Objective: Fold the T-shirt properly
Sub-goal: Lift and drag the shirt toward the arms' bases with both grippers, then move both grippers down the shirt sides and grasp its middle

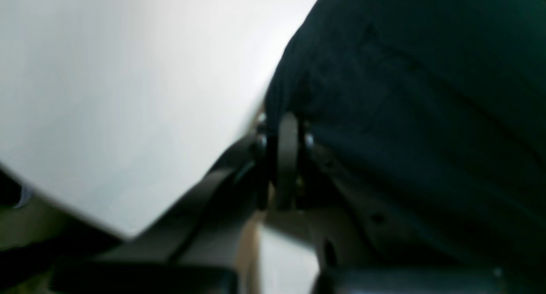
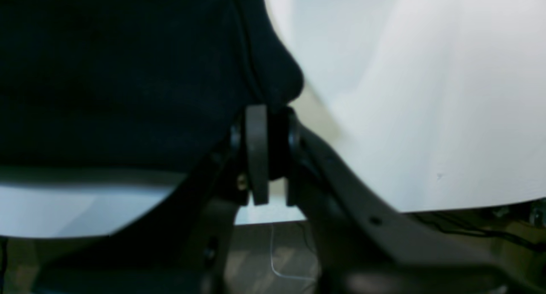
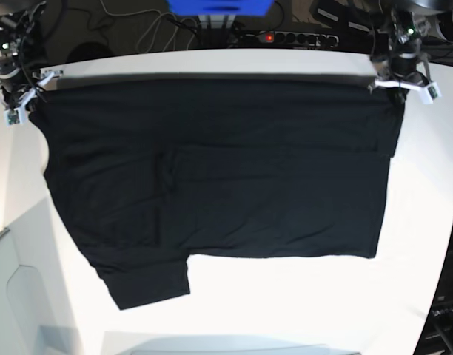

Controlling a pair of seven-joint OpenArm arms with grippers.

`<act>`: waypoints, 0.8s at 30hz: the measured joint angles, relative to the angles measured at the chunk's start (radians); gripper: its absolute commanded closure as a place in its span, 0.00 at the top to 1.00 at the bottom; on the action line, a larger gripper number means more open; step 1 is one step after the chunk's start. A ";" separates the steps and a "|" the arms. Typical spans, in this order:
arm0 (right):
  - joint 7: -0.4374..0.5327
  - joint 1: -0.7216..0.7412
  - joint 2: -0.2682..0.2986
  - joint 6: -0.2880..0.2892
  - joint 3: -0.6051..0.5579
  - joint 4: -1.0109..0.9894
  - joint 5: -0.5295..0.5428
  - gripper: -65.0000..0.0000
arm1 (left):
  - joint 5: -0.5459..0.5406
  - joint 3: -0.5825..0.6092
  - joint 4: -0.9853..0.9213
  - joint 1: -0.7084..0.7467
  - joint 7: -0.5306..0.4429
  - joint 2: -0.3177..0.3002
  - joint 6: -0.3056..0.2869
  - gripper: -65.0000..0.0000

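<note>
T-shirt, large black short-sleeved fabric (image 3: pixel 212 177): spread flat across white desk (image 3: pixel 300 296) | right tool (image 3: pixel 23 100) clenched on its far corner at base view's left | left tool (image 3: pixel 400 80) clenched on opposite far corner at right

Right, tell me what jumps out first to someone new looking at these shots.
A big black T-shirt fills most of the white table, stretched wide along the far edge. Each far corner is pinched by an arm: the left end effector on the base view's right, the right end effector on its left. One sleeve sticks out toward the near-left.
</note>
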 measured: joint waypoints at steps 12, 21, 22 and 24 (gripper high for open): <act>0.000 -0.067 0.006 0.000 -0.002 0.000 -0.002 0.00 | 0.002 0.000 -0.002 0.077 -0.001 0.035 0.001 0.00; 0.000 -0.072 0.006 0.000 -0.002 0.000 -0.003 0.06 | 0.003 0.000 -0.002 0.079 0.000 0.026 0.001 0.01; 0.001 -0.072 0.005 -0.001 -0.002 0.000 -0.002 0.11 | 0.003 0.000 -0.002 0.079 0.000 0.026 0.001 0.01; 0.000 -0.072 0.005 -0.001 -0.002 0.000 -0.003 0.22 | 0.003 0.000 -0.002 0.079 0.000 0.025 0.001 0.07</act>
